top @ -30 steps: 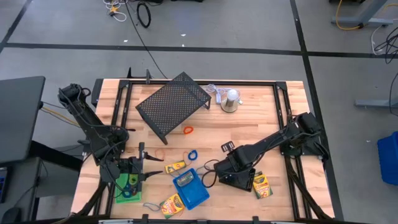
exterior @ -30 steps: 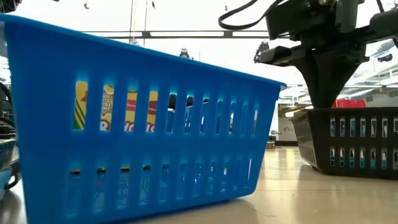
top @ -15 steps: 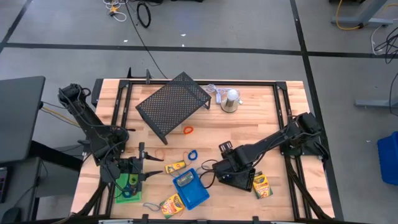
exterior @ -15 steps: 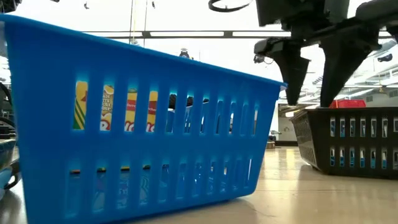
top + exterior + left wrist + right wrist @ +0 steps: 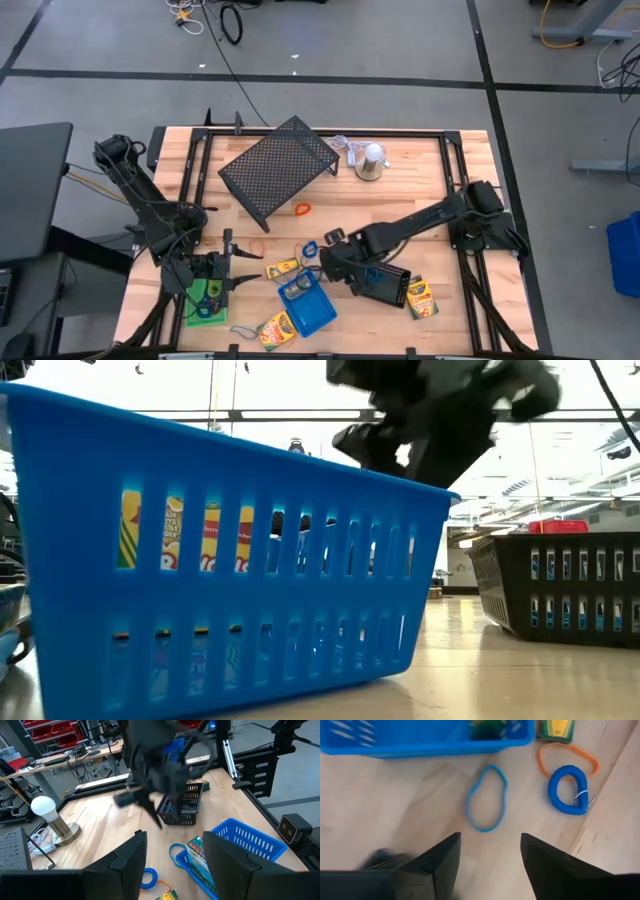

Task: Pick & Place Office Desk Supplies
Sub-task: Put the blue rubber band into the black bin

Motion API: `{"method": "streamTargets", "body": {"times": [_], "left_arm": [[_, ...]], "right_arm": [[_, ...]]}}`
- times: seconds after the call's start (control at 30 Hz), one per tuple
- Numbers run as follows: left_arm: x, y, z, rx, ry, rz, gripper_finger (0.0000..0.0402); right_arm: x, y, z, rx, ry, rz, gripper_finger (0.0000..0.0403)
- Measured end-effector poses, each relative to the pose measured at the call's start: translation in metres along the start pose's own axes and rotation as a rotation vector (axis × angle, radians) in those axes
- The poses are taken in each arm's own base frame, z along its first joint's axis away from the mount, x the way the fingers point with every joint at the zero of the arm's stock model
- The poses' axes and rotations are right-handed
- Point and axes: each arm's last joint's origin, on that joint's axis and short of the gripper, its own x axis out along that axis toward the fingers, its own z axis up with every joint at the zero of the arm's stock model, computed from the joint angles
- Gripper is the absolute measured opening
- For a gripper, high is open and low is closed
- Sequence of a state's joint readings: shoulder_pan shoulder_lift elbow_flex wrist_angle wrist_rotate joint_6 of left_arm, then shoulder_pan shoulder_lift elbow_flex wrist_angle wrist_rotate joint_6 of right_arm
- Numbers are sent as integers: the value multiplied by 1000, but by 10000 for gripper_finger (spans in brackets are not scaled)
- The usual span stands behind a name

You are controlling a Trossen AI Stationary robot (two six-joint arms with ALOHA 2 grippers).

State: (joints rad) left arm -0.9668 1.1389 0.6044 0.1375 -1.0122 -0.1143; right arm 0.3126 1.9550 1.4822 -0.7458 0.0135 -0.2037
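My right gripper (image 5: 323, 258) hangs open and empty just above a thin blue loop (image 5: 486, 797), between the blue tray (image 5: 322, 315) and a blue coil ring (image 5: 567, 790). An orange loop (image 5: 567, 756) lies beside the coil. The blue tray holds a crayon box (image 5: 197, 852). Other crayon boxes lie at the tray's left (image 5: 282, 268), by the front edge (image 5: 275, 328) and at the right (image 5: 420, 297). The small black mesh tray (image 5: 385, 285) stands right of the blue tray. My left gripper (image 5: 228, 272) waits open beside the green tray (image 5: 207, 300).
A large black mesh rack (image 5: 280, 165) stands at the back, with a silver lamp with a round white bulb and its white cord to its right. An orange loop (image 5: 300, 209) lies near the rack's front. Bare wood stretches between the rack and the trays.
My right gripper went from shut to open above the black mesh tray, then swung left to the blue loop beside the blue tray. The left arm has stayed still.
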Motion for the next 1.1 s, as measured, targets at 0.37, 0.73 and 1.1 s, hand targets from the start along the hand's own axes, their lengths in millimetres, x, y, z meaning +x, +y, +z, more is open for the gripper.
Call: {"method": "streamTargets", "body": {"times": [0.37, 0.73, 1.1], "left_arm": [[0, 0, 0, 0, 0, 0, 201], [3, 2, 0, -20, 2, 16, 201], [7, 5, 0, -30, 11, 13, 201]], "right_arm": [[59, -21, -8, -30, 58, 51, 213], [67, -20, -5, -52, 28, 56, 173], [68, -29, -9, -52, 111, -178, 10]]}}
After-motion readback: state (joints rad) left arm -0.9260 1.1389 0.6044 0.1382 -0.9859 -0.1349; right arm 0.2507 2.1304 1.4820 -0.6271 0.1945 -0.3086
